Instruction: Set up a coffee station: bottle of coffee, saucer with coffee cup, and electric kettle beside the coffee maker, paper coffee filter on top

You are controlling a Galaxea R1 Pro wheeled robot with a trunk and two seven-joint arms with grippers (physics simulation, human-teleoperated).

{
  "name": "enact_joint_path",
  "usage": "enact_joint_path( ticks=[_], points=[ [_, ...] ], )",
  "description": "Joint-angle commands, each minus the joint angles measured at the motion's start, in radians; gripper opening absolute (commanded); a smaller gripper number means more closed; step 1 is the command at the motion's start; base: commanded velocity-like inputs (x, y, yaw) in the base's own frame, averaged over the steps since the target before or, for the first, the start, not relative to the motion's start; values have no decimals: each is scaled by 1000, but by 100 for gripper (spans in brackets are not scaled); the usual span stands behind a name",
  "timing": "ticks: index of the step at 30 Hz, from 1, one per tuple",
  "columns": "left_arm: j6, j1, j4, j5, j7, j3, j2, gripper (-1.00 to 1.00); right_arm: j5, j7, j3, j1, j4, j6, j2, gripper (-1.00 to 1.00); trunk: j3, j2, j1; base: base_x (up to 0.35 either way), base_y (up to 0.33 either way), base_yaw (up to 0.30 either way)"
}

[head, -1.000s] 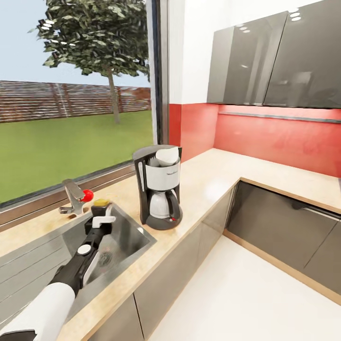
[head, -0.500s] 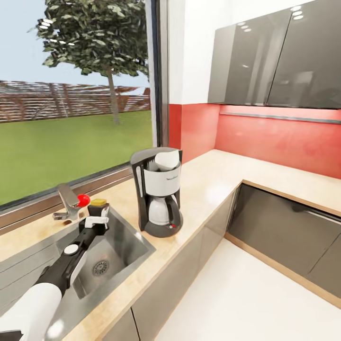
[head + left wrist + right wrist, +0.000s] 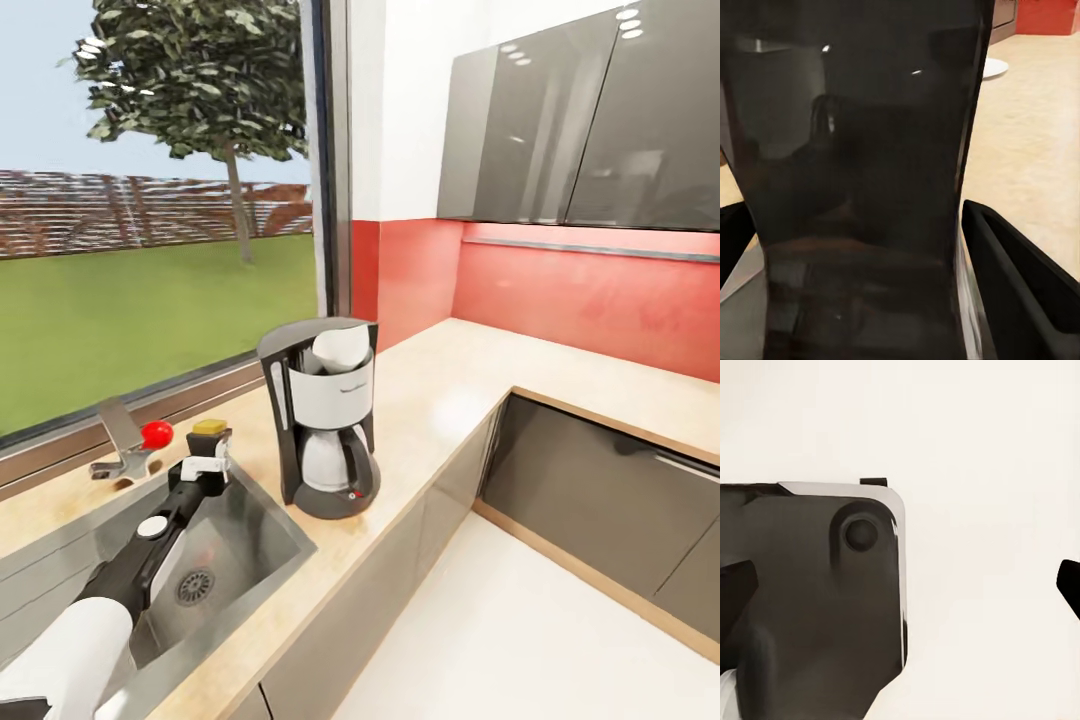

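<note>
Inspection of the coffee maker: it stands upright on the countertop, just beside the corner of the sink, with a white paper filter seated in its top. The machine looks rigid and moderately heavy. Its glossy shell is likely slippery, so any hold is best taken on the dark body or base, not the carafe. The filter is light and easily crushed. The left gripper hovers over the sink's far edge, near the machine's window side but apart from it. In the left wrist view its fingers are spread, and a dark glossy surface between them is probably the machine's back, though this is uncertain. The right gripper is spread over pale floor, holding nothing.
</note>
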Motion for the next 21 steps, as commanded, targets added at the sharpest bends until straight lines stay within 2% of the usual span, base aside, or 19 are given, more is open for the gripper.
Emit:
enact_joint_path(
  ticks=[1, 7, 8, 10, 18, 21],
  points=[
    [-3, -1, 0, -6, -9, 6, -1, -100, 10, -1, -8, -1, 1, -4, 1, 100, -2, -2, 1, 48, -18, 0],
    [-12, 0, -1, -5, -8, 9, -2, -100, 10, -2, -8, -1, 1, -4, 1, 100, -2, -2, 1, 11, -4, 0],
    [-75, 0, 1, -4, -8, 9, -3, -100, 10, -3, -8, -1, 2, -4, 1, 100, -2, -2, 1, 0, 0, 0],
    [-97, 0, 2, -4, -7, 8, -4, -100, 10, -4, -8, -1, 2, -4, 1, 100, -2, -2, 1, 0, 0, 0],
    [-118, 1, 2, -4, -8, 8, -19, -100, 10, -4, -9, -1, 3, -4, 1, 100, -2, -2, 1, 206, 0, 0],
    [-120, 1, 2, -4, -7, 9, -20, -100, 10, -4, -9, -1, 3, -4, 1, 100, -2, -2, 1, 57, 0, 0]
  ],
)
